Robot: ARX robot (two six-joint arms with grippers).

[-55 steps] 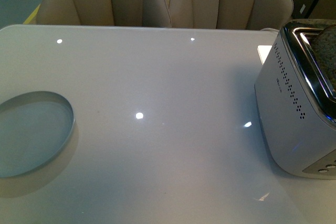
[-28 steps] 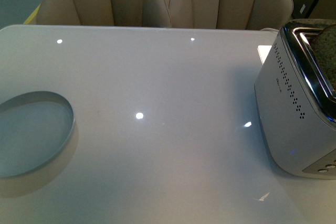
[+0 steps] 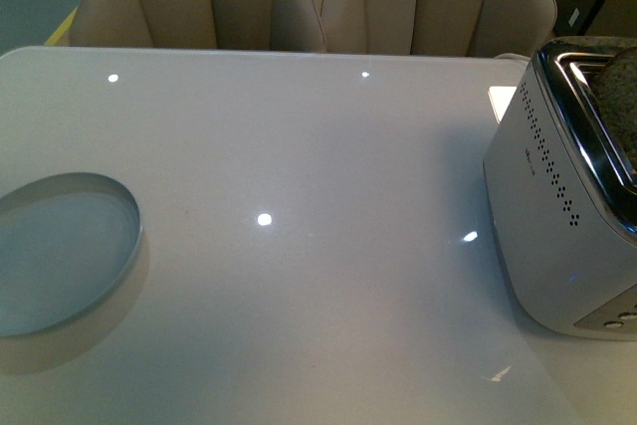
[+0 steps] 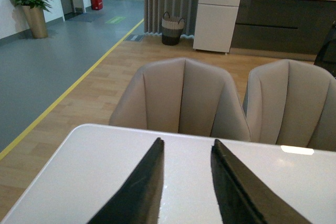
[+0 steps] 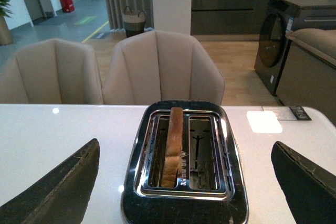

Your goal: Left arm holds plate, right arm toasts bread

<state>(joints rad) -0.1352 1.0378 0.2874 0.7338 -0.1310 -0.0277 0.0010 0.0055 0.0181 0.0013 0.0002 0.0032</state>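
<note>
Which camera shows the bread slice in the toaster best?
The right wrist view: the bread stands upright in one slot of the toaster, its whole top edge visible. The front view catches only a speckled corner at the frame edge. The left wrist view shows none of it.

No text, number or sign can be read with certainty in any view. The silver box-shaped toaster with a chrome top [image 3: 557, 226] carries a small dark mark on its perforated side wall [image 3: 530, 155] (probably a brand name, but too small and blurred to make out). On the glossy white table [image 5: 63, 124], a small dark label or card [image 5: 299, 112] lies beside a bright reflection; its printing is likewise illegible. Nothing else shows lettering.
</note>
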